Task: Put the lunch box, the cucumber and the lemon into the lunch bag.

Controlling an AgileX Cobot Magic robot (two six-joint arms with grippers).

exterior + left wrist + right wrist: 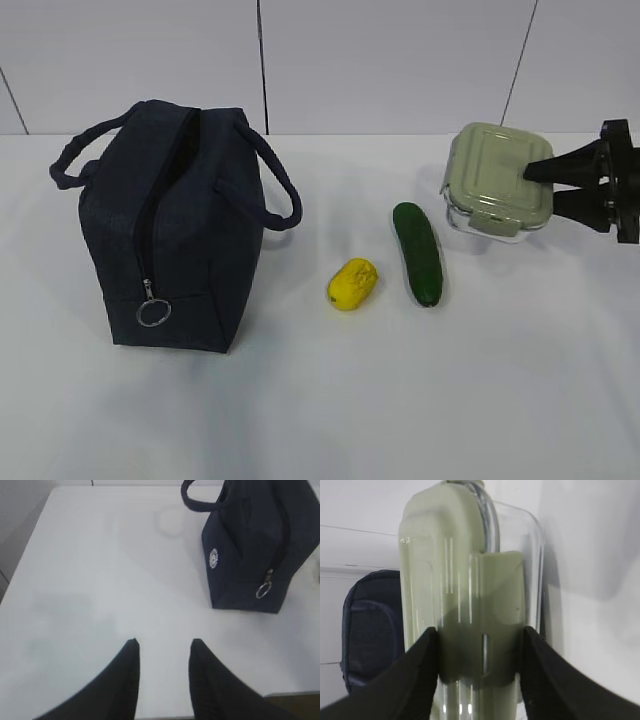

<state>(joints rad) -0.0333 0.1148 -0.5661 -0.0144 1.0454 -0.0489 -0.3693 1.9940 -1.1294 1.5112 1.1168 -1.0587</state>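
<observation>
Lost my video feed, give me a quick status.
Right gripper clamped on lunch box, box tilted. Left gripper open, empty, short of the lunch bag. Cucumber and lemon lie between box and bag.

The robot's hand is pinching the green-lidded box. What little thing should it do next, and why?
Probably lift the lunch box a little higher. The right gripper is clamped on its lid clip and the box sits tilted, while the cucumber and lemon lie between it and the lunch bag, whose zipper looks closed.
</observation>
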